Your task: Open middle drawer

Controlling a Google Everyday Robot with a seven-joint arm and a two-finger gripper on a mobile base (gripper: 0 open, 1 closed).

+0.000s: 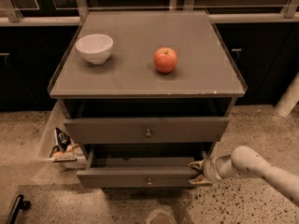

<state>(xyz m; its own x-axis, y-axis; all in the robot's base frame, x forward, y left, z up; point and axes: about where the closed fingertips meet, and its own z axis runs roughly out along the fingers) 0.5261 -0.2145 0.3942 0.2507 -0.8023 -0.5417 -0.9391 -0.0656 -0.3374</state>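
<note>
Grey-brown middle drawer (117, 177), lower of the two showing, stands part-way out; my claw (196, 172) sits at its right end, fingers spread astride the front; step, by my judgement: pulling; next calls for a straight, level draw outward.

Dim warm overhead light — hand (194, 173) lit, btm right.

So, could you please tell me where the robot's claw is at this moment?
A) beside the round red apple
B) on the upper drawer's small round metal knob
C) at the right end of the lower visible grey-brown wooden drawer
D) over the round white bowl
C: the claw sits at the right end of the lower visible grey-brown wooden drawer.
</note>
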